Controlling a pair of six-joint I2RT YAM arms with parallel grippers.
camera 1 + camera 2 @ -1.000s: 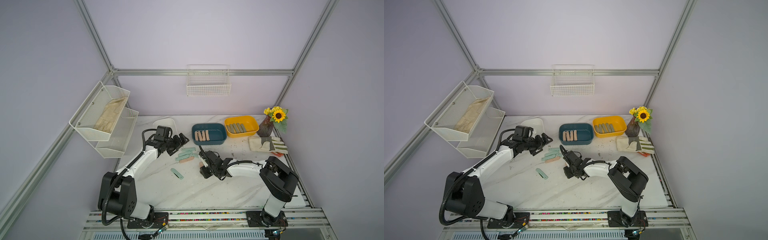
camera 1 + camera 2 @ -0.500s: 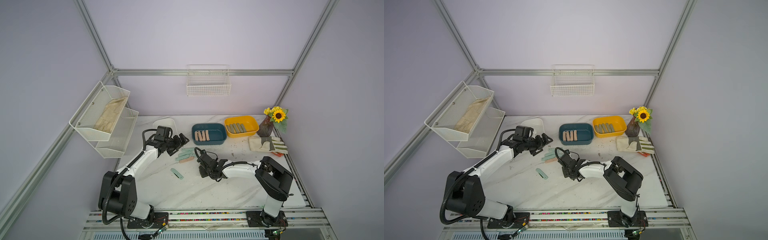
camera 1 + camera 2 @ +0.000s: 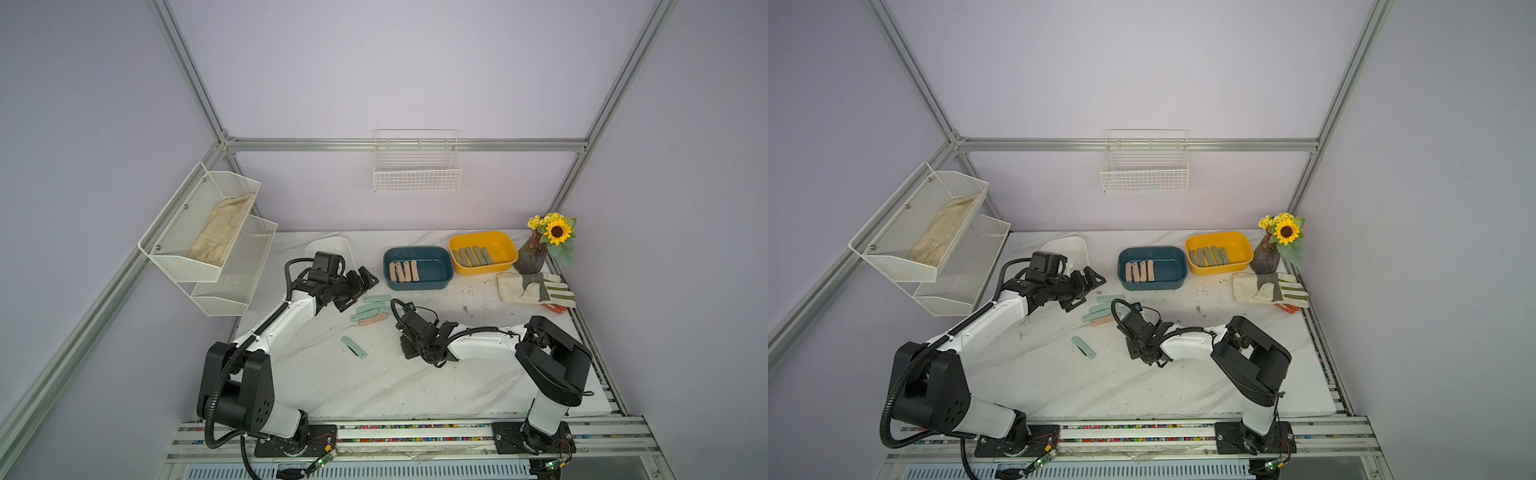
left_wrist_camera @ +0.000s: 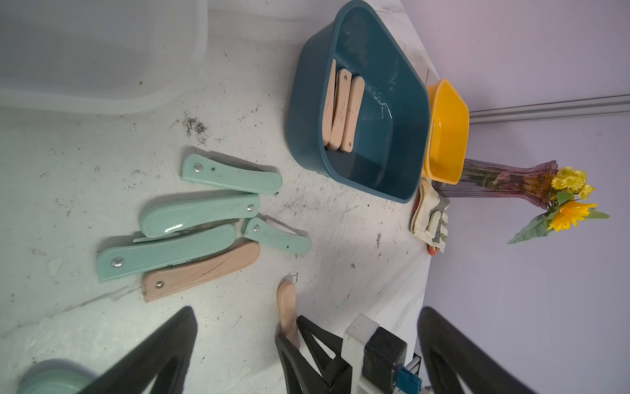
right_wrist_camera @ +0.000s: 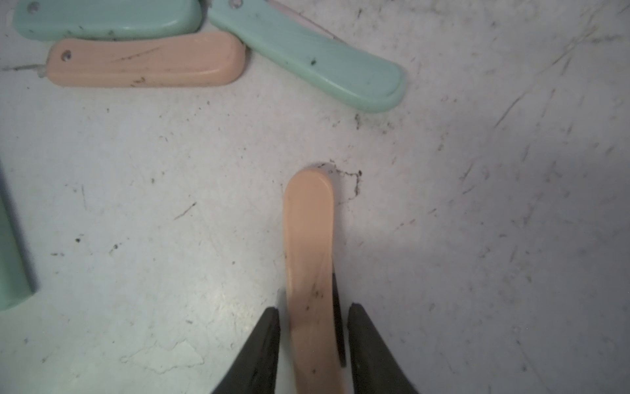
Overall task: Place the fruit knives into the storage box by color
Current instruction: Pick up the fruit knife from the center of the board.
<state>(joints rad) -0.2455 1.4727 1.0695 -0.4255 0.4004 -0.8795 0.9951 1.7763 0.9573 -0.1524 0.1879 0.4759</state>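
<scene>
Right tool point(image 5: 313, 307) narrowed around peach knife point(image 5: 308, 221), slim gaps remain; left tool point(image 3: 360, 294) unmoved, spread wide.

Surface point(image 3: 374, 386): white marble pattern, grey veining, dark specks. Loose on it: mint green knives point(image 3: 376, 298), a peach pink knife point(image 3: 372, 320). Teal box point(image 3: 415, 286) contains peach pink knives point(image 3: 403, 271); yellow box point(image 3: 482, 270) contains olive grey-green knives point(image 3: 471, 256). Glove point(image 3: 515, 286), far right: cream with olive stripes. Sunflower point(image 3: 557, 231): yellow, dark centre. Vase point(image 3: 530, 253): tinted purple.
</scene>
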